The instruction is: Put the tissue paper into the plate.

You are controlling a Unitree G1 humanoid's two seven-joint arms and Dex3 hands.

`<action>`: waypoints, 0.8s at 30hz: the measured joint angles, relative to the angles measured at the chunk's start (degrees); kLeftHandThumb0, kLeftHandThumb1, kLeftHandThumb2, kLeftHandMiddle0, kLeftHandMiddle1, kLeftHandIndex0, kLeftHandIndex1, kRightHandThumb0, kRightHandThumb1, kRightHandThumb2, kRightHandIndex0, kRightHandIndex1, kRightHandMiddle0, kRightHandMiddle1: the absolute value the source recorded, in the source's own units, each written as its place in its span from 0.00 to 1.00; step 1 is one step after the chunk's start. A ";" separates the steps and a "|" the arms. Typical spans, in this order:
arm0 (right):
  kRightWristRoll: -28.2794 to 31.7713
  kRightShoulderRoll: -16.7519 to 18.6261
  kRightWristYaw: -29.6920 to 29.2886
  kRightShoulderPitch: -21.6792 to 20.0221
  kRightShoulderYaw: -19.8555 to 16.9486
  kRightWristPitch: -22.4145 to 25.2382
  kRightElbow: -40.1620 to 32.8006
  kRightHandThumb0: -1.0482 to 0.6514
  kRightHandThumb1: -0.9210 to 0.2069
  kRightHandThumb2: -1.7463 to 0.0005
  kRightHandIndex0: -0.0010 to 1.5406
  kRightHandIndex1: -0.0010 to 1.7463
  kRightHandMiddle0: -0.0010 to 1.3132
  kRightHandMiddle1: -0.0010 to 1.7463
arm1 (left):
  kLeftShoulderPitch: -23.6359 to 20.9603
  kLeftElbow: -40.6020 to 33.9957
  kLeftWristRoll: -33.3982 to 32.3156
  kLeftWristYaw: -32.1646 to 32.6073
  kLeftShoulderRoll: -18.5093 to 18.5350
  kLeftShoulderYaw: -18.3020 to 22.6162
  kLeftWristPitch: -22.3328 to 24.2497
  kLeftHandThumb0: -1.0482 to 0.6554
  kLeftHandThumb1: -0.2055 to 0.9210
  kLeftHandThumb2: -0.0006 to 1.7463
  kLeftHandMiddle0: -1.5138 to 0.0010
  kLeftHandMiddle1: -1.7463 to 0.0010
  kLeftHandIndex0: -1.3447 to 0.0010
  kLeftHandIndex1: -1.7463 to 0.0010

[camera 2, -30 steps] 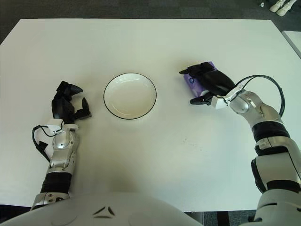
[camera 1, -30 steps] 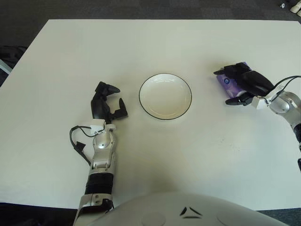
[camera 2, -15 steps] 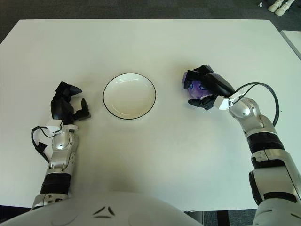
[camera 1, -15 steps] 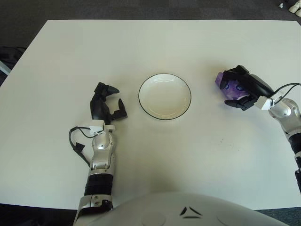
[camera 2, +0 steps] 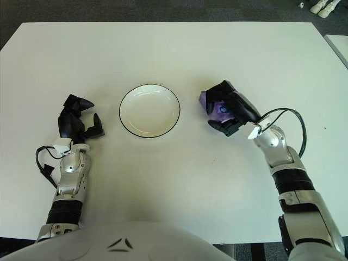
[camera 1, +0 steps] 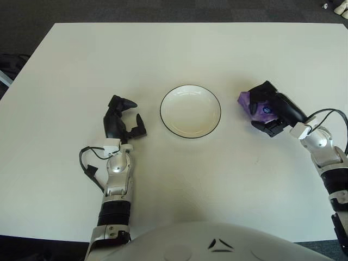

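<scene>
Right of the plate (camera 1: 191, 111), the right hand (camera 1: 273, 111) holds the tissue paper (camera 1: 252, 105), a purple pack, with its dark fingers (camera 2: 224, 91) curled over the top and the thumb pressing in from below. The pack sits at the front of the grasp, its purple end projecting toward the plate rim but not reaching it; a strip of bare table (camera 1: 179, 49) separates the two. Compared with one second ago, the right hand and the pack are closer to the plate, the forearm has swung inward, and the pack is now tilted, showing a crumpled end rather than lying flat. The plate has not moved. The left hand (camera 1: 120, 120) shows left of the plate, fingers loosely bent and holding nothing, in the same place as before. Whether the pack is lifted clear of the table or touching it cannot be determined from either view. Most of the pack is covered by the fingers, and its printed markings are not legible. The right forearm is cut off at the edge of the left eye view.
</scene>
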 measured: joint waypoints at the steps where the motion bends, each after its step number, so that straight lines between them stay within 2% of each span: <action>1: 0.89 0.69 0.29 0.29 -0.20 0.55 -0.61 0.28 0.74 0.09 0.91 1.00 0.61 1.00 | 0.00 0.00 0.00 0.03 0.00 0.01 0.00 0.61 0.24 0.93 0.50 0.00 0.54 0.00; 7: 7.09 5.19 2.13 2.65 -2.09 4.17 -4.85 0.27 0.75 0.07 0.91 1.00 0.62 1.00 | -0.03 0.02 -0.03 0.07 0.01 0.04 -0.25 0.61 0.24 0.92 0.50 0.00 0.55 0.00; 18: 7.22 13.51 -0.91 5.24 -5.84 0.85 -6.77 0.27 0.76 0.07 0.92 1.00 0.63 1.00 | -0.04 0.17 -0.42 0.04 0.07 0.08 -0.65 0.61 0.31 0.87 0.56 0.00 0.57 0.00; 24: 13.24 15.59 2.71 5.46 -5.93 3.48 -9.36 0.26 0.79 0.04 0.91 1.00 0.65 1.00 | -0.19 0.36 -0.58 0.04 0.06 0.08 -0.74 0.61 0.29 0.89 0.54 0.00 0.56 0.00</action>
